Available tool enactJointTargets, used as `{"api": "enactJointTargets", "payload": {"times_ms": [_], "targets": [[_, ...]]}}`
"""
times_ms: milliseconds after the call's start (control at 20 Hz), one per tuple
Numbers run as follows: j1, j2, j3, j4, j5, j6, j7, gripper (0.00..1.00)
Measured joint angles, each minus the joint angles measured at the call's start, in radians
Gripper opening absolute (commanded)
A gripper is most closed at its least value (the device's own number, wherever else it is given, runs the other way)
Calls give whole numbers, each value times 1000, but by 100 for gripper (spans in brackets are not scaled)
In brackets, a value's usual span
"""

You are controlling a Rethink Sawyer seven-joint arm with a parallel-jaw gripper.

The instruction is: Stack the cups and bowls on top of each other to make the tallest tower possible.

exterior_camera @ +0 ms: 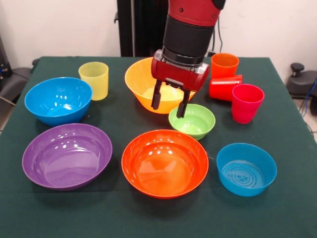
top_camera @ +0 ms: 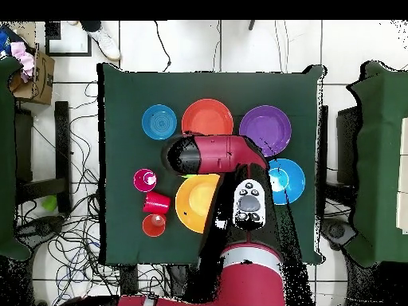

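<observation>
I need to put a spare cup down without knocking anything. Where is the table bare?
Bare green cloth runs along the table edge in front of the purple bowl, orange-red bowl and small blue bowl. It is crowded around the gripper, between the yellow-orange bowl and green bowl, and by the three reddish cups.

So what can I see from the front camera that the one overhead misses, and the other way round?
Only the front view shows the hand, open above the light green bowl, and the yellow cup; overhead, the arm covers them. Only the overhead view shows the floor cables and a cardboard box beside the table. Both show the purple bowl, the orange-red bowl, both blue bowls and the red cup lying on its side.
</observation>
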Motion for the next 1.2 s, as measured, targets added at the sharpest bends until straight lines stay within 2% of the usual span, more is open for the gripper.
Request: {"api": "enactJointTargets", "payload": {"times_ms": [700,1200], "targets": [[-3,23,-19,0,2,0,0,100],[-48,50,-18,-8,2,0,0,100]]}}
